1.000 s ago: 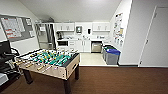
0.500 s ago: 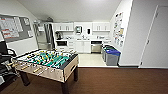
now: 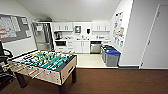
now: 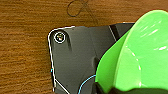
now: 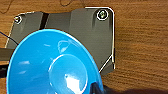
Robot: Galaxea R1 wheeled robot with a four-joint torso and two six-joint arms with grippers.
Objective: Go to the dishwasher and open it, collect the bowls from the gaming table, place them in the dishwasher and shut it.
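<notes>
The lime green bowl point(image 4: 140, 57) shows large in the left wrist view, held off the floor by my left gripper point(image 4: 117, 89) at its rim. In the right wrist view the blue bowl point(image 5: 52, 67) is carried the same way by my right gripper point(image 5: 102, 89). Both bowls hang over the robot's dark plate and the brown wood-look floor. The dishwasher point(image 3: 95, 47), a steel front under the counter, stands shut at the far end of the kitchen ahead. The gaming table is in view at the left.
A table-football table point(image 3: 45, 63) with a green field stands close at the left. Two bins, one with a blue lid point(image 3: 112, 57), stand against the right wall before the kitchen. A tall steel fridge point(image 3: 42, 36) is at the back left. A black chair point(image 3: 4, 62) sits at the far left.
The whole head picture has shifted slightly, so the camera has moved; the table-football table now sits a little nearer and lower. Nothing in the room itself has moved.
</notes>
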